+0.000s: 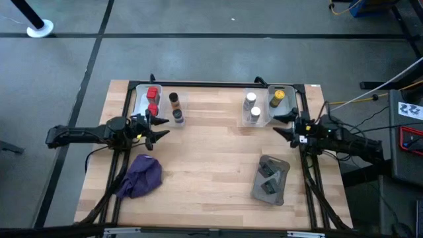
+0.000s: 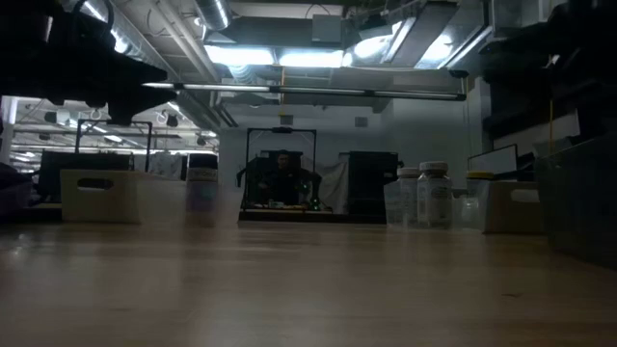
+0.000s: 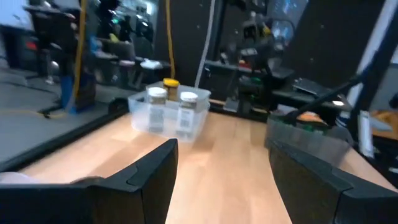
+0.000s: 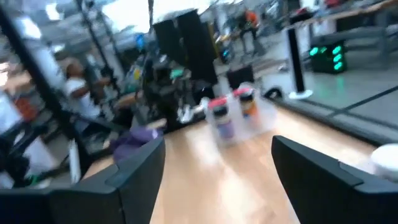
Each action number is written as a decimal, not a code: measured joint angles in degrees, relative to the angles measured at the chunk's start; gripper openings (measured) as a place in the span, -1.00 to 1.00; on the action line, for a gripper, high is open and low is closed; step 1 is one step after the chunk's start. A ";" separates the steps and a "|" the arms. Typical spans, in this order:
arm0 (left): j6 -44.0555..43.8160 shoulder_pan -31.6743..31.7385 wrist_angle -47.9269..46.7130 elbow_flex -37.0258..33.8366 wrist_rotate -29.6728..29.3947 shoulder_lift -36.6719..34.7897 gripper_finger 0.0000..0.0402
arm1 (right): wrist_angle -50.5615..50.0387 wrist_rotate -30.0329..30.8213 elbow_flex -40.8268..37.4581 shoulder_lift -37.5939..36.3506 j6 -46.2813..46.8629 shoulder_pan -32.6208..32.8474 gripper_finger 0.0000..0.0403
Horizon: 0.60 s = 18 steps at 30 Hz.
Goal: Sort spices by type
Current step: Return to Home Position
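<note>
Nearest us, along the near edge of the table (image 1: 211, 149), the cloth (image 1: 141, 177) lies at 7 o'clock from the table's middle. A grey bin lies at 5 o'clock, with dark things inside it.

Farther in, the left gripper (image 1: 164, 127) sits at 10 o'clock, pointing toward the middle, its fingers spread apart with nothing between them. The right gripper (image 1: 277, 123) faces it from 2 o'clock, its fingers also apart and empty. The two are well apart, with bare wood between them.

Beyond them, four bins line the far edge. From the left gripper, the red cubes (image 1: 153, 99) are at 12 o'clock in the outer left bin (image 1: 141, 99). The dark jar (image 1: 178, 116) is near at 2 o'clock, with the orange bottle (image 1: 174, 99) just behind it, both in the inner left bin (image 1: 183, 102).

From the right gripper, the white-capped bottles (image 1: 252, 106) stand at 10 o'clock in the inner right bin (image 1: 260, 98). The yellow-lidded jar (image 1: 279, 96) is at 12 o'clock in the outer right bin (image 1: 271, 103). No spice touches either gripper.

In the left wrist view we look between its fingers across the table to the white-capped bottles and the yellow lid behind them. The right wrist view is blurred, and we make out the left bins and the cloth.
</note>
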 joint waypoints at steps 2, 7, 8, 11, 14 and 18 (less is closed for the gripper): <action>0.96 0.00 0.13 0.00 -1.79 -1.18 0.17 | 0.87 -2.16 -1.48 0.00 -1.23 0.02 0.46; 4.27 0.04 0.17 0.00 -2.76 -4.61 0.17 | 4.34 -6.01 -4.43 0.04 -3.19 0.04 0.46; 4.89 0.04 0.17 0.00 -2.77 -5.07 0.17 | 5.01 -7.00 -4.51 0.04 -3.28 0.04 0.46; 6.11 0.09 0.25 0.00 -2.77 -6.43 0.17 | 4.92 -9.80 -4.89 -0.01 -3.31 0.04 0.46; 6.47 0.09 0.25 -0.02 -2.85 -7.27 0.17 | 4.74 -10.98 -4.98 -0.01 -3.80 0.04 0.46; 5.83 0.09 0.12 -0.02 -3.65 -7.50 0.17 | 4.65 -10.51 -4.93 0.00 -5.81 0.04 0.46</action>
